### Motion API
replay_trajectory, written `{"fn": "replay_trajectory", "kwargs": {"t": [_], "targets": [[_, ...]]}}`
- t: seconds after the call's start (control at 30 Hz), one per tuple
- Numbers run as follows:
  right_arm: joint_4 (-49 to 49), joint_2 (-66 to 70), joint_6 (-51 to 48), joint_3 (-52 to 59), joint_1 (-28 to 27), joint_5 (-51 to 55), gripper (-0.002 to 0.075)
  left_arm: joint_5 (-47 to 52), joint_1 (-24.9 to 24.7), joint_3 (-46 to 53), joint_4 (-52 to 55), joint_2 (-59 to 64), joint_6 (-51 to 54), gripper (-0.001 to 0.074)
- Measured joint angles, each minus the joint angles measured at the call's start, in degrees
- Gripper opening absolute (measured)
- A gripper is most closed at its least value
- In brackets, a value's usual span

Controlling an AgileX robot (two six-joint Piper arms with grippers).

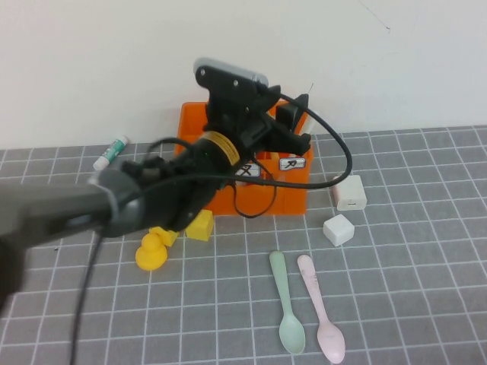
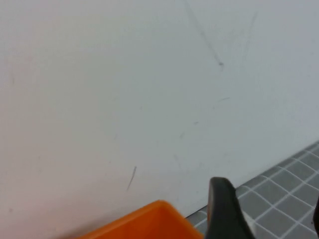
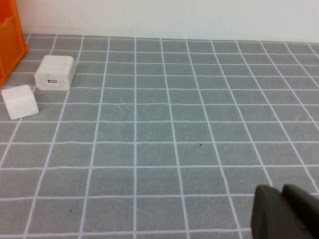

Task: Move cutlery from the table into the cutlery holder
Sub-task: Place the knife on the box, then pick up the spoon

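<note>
The orange cutlery holder (image 1: 285, 194) stands at the far edge of the tabletop (image 1: 411, 266), against the white wall. It is a plastic crate with small white labels bearing black marks on its near face; much of it is hidden behind the left arm. The left claw (image 1: 293, 125) hangs over the holder's right part, its dark fingers (image 2: 224, 209) spread apart with nothing visible between them; in the left wrist view one dark finger stands beside an orange corner of the holder (image 2: 149, 221).

Two spoons lie side by side toward the near edge of the tabletop, handles pointing toward the holder and bowls toward the near edge: a mint-green spoon (image 1: 286, 308) on the left and a pink spoon (image 1: 321, 312) just beside it on the right, apart from each other.

The right claw (image 3: 286, 211) shows only in its own wrist view, low over bare grey tiles, its dark fingers pressed together and empty.

A yellow duck (image 1: 152, 251) and a yellow cube (image 1: 199, 225) sit near the holder's left front. Two white blocks (image 1: 338, 230) lie to its right.
</note>
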Motion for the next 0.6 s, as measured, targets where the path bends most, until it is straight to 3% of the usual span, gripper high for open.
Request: {"fn": "replay_trajectory", "kwargs": {"t": [0.1, 0.2, 0.27, 0.6], "targets": [[0.00, 0.00, 0.00, 0.00, 0.00, 0.00, 0.0029, 3.62, 0.00, 2.85, 3.84, -6.30, 0.00, 0.0291], [0.00, 0.00, 0.00, 0.00, 0.00, 0.00, 0.0029, 7.22, 0.00, 7.24, 7.23, -14.91, 0.00, 0.0126], [0.00, 0.00, 0.00, 0.00, 0.00, 0.00, 0.0029, 9.25, 0.00, 11.17, 8.98, -21.95, 0.00, 0.0054], [0.00, 0.00, 0.00, 0.00, 0.00, 0.00, 0.0029, 11.76, 0.00, 36.64, 10.60, -54.66, 0.83, 0.0001]]}}
